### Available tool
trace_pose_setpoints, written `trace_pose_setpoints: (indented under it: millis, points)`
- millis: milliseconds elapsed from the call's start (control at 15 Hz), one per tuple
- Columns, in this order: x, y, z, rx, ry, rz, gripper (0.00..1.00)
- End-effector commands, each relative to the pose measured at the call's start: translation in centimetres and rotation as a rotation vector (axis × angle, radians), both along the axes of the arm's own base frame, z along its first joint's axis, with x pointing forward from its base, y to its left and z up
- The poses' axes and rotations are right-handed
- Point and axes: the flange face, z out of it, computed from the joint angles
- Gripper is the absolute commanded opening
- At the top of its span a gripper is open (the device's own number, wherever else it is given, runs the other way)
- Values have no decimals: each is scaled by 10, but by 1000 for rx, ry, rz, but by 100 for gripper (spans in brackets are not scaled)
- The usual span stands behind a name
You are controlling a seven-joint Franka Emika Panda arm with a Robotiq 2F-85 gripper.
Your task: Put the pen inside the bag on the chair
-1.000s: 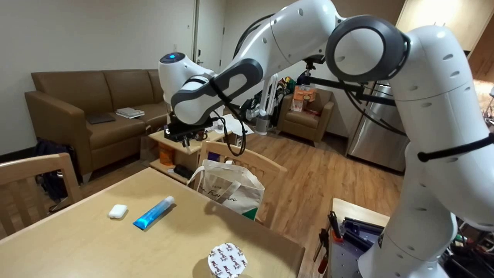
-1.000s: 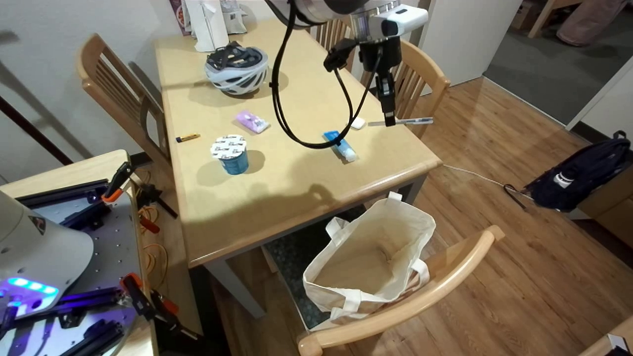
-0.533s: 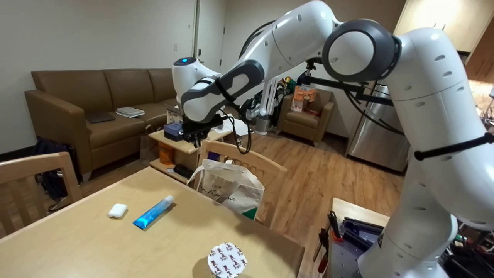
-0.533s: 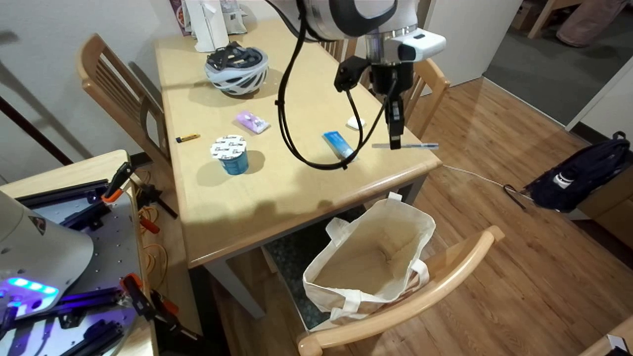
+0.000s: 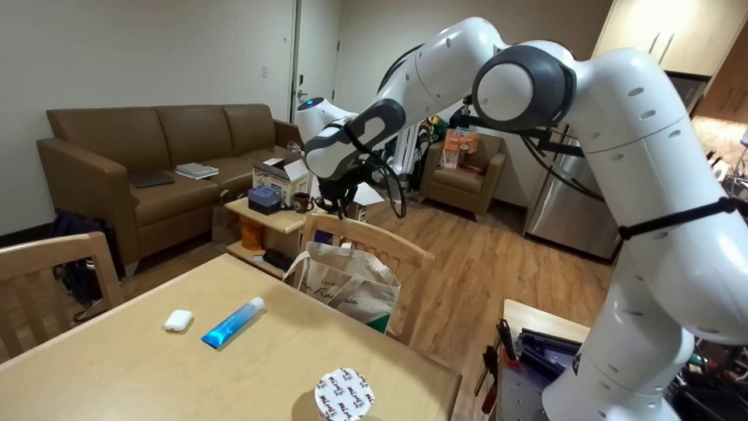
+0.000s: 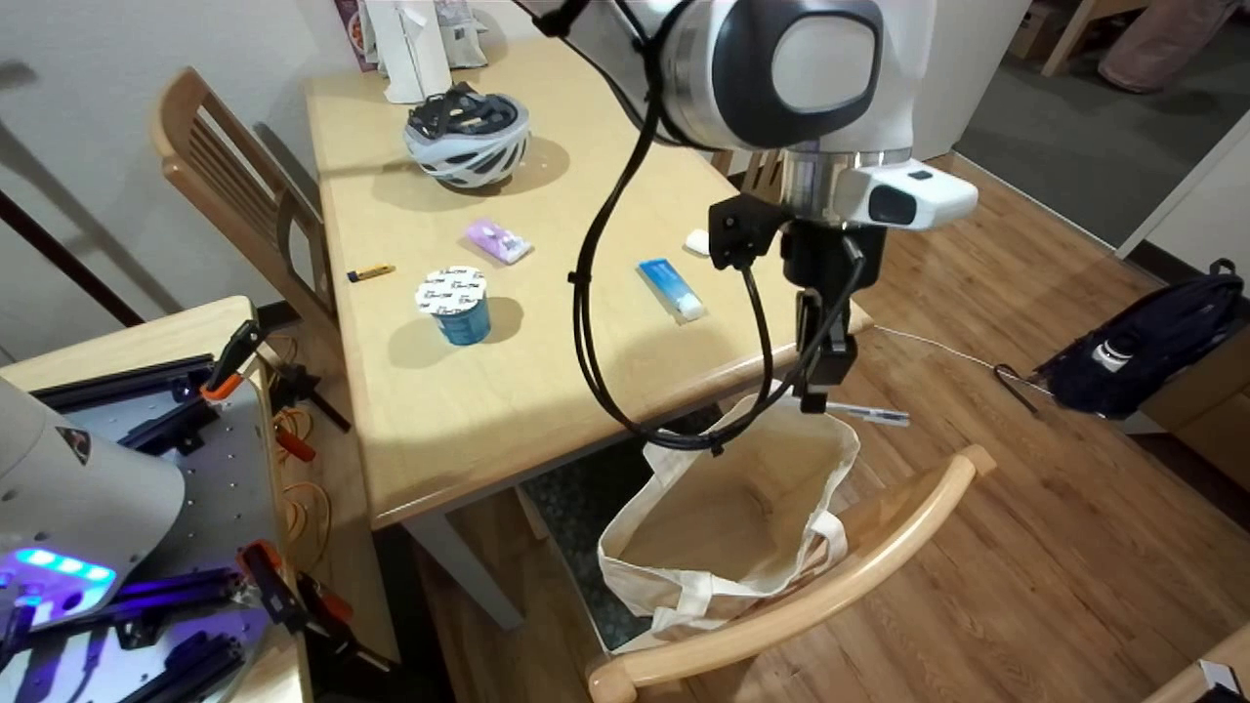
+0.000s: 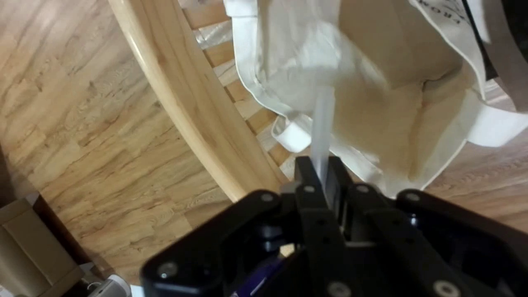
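- gripper (image 7: 321, 165), fingers nearly together, clamped on the pen (image 7: 323, 119);
- pen jutting out from between the fingertips;
- bag (image 5: 365, 304) below the gripper, mouth open, on the chair (image 6: 830, 607)

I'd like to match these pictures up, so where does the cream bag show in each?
In an exterior view: the bag is just below the middle, partly hidden by the table.
In an exterior view: the bag, lower half, just right of centre.
Wrist view: the bag, upper right, cut off by the picture's top edge.
Shared landmark: the wooden chair back beside the bag.
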Motion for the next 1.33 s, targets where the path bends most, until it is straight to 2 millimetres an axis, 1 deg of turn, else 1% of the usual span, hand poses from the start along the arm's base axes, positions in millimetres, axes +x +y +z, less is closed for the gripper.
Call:
trace_pose_setpoints:
  millis: [0, 67, 200, 400, 667, 733, 933, 1000, 1067, 1133, 1267]
  points:
    - [-3, 7, -38, 96, 84, 16, 3]
    - [-5, 11, -53, 118, 99, 11, 3]
    - [-9, 19, -76, 161, 126, 9, 3]
    - [-16, 21, -100, 193, 152, -11, 3]
    - [-25, 12, -120, 199, 189, -42, 3]
    - [-28, 7, -123, 192, 197, -56, 3]
    - [-32, -6, -127, 173, 211, -85, 3]
    - [-32, -9, -127, 176, 215, -94, 36]
    - [-33, -12, -126, 178, 221, -105, 36]
    - [-32, -15, -121, 198, 212, -121, 41]
    - [-27, -18, -113, 201, 188, -140, 54]
